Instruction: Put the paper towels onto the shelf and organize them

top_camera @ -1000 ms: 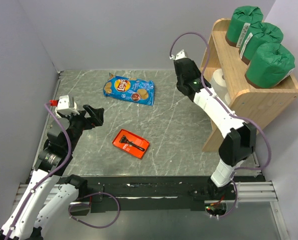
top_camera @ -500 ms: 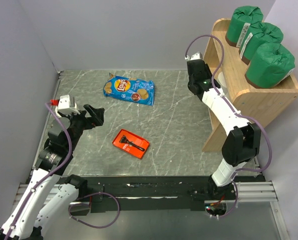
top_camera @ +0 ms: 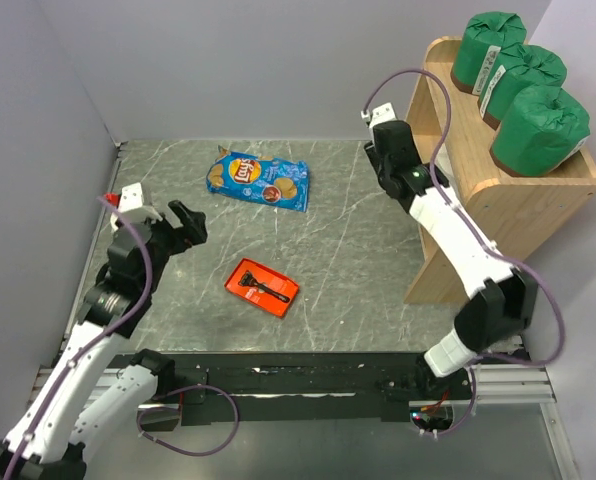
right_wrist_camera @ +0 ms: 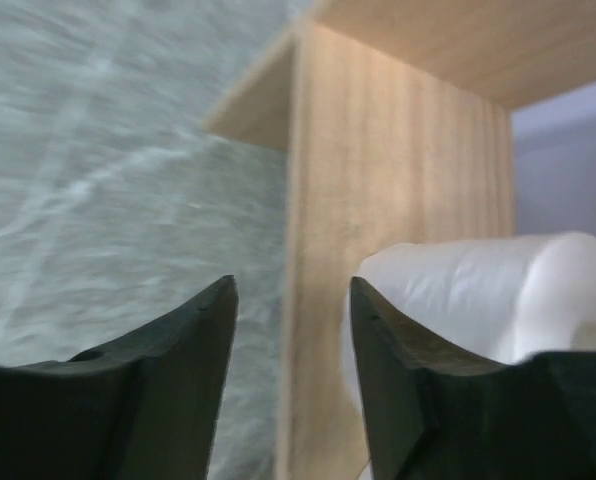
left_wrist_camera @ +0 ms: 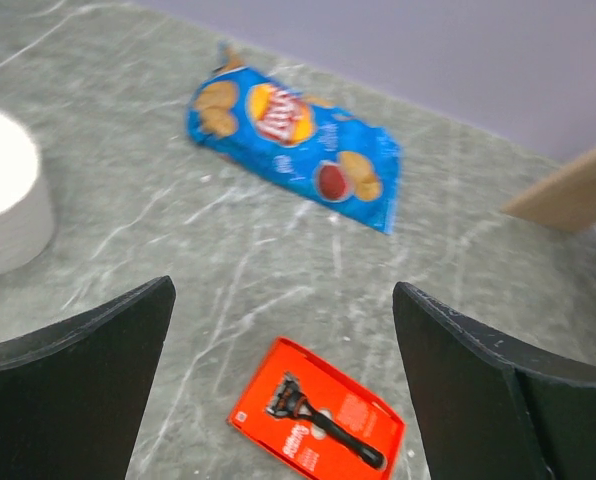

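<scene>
Right gripper (right_wrist_camera: 293, 290), partly parted, grips nothing beside a white roll (right_wrist_camera: 478, 290); left gripper (left_wrist_camera: 283, 290) gapes empty.

Three green rolls (top_camera: 521, 80) stand in a row atop the wooden shelf (top_camera: 508, 205). At least two white rolls sit on its lower level, and another white roll (left_wrist_camera: 8, 190) stands on the surface (left_wrist_camera: 278, 260).

- Top view: bright, even light, faint shadows, sharp.
- Left wrist view: bag (left_wrist_camera: 293, 150) mildly blurred.
- Right wrist view: table (right_wrist_camera: 98, 150) and shelf (right_wrist_camera: 398, 200) heavily blurred.
</scene>
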You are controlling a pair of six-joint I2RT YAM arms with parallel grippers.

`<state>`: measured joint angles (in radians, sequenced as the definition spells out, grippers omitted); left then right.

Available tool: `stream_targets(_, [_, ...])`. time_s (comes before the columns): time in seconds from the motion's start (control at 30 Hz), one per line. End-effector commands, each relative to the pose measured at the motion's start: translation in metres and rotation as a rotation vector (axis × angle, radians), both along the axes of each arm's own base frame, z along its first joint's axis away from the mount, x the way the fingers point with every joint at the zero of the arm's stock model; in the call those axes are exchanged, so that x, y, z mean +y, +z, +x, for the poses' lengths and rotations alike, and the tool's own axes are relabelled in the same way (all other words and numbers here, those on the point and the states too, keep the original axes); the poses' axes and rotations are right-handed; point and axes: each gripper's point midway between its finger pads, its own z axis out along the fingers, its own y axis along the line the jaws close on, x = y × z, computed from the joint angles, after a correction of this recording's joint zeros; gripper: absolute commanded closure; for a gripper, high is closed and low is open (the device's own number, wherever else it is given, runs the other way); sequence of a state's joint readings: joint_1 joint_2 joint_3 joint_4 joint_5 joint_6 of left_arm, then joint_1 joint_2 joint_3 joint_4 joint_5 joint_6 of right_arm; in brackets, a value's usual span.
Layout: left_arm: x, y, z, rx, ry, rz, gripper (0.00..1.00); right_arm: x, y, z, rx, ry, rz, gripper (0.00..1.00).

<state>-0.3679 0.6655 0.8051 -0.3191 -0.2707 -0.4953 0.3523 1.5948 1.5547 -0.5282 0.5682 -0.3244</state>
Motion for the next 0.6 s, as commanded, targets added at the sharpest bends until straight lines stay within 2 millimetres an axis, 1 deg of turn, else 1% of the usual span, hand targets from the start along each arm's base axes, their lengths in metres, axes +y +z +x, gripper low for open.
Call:
stream_targets(0.0, [0.032,-0.015,0.018,0.117,0.23,-0.003,0.03,0.048,0.061,-0.036,-0.155,0.17,0.189,0.39])
stream_targets(0.03, [0.037,-0.013,0.021,0.126,0.26,-0.008,0.02,0.06,0.068,-0.051,-0.175,0.203,0.232,0.33])
stream_targets(0.07, [0.042,-0.016,0.023,0.146,0.292,-0.006,0.01,0.07,0.068,-0.06,-0.178,0.239,0.254,0.28])
stream_targets(0.1, [0.052,-0.025,0.025,0.19,0.343,-0.008,0.01,0.08,0.072,-0.068,-0.2,0.275,0.284,0.24])
stream_targets(0.13, [0.059,-0.018,0.027,0.185,0.382,-0.02,0.03,0.095,0.069,-0.087,-0.205,0.331,0.316,0.15])
stream_targets(0.17, [0.072,-0.018,0.028,0.198,0.432,-0.033,0.03,0.104,0.069,-0.096,-0.211,0.369,0.339,0.11])
stream_targets(0.2, [0.078,-0.021,0.031,0.218,0.458,-0.052,0.04,0.111,0.079,-0.108,-0.244,0.417,0.389,0.07])
stream_targets(0.23, [0.079,-0.013,0.035,0.208,0.451,-0.081,0.03,0.118,0.068,-0.116,-0.226,0.435,0.423,0.01])
stream_targets(0.27, [0.093,-0.011,0.037,0.21,0.491,-0.093,0.03,0.127,0.066,-0.124,-0.219,0.463,0.451,0.0])
stream_targets(0.3, [0.098,-0.008,0.042,0.221,0.508,-0.105,0.02,0.131,0.069,-0.133,-0.221,0.492,0.488,0.0])
stream_targets(0.33, [0.102,-0.008,0.044,0.235,0.515,-0.117,0.02,0.134,0.064,-0.137,-0.204,0.492,0.514,0.01])
stream_targets(0.37, [0.115,-0.016,0.05,0.271,0.557,-0.129,0.02,0.138,0.063,-0.142,-0.196,0.509,0.525,0.0])
stream_targets(0.4, [0.122,-0.013,0.052,0.278,0.573,-0.154,0.02,0.137,0.066,-0.146,-0.203,0.51,0.535,0.0])
stream_targets(0.43, [0.128,-0.016,0.056,0.292,0.581,-0.172,0.01,0.135,0.062,-0.147,-0.196,0.492,0.539,0.01])
stream_targets(0.47, [0.138,-0.026,0.061,0.328,0.596,-0.213,0.01,0.133,0.063,-0.149,-0.196,0.489,0.543,0.0])
stream_targets(0.53, [0.152,-0.034,0.065,0.349,0.636,-0.24,0.03,0.128,0.064,-0.154,-0.197,0.493,0.526,0.0])
stream_targets(0.57, [0.163,-0.044,0.069,0.375,0.671,-0.259,0.05,0.125,0.065,-0.156,-0.202,0.487,0.526,0.01])
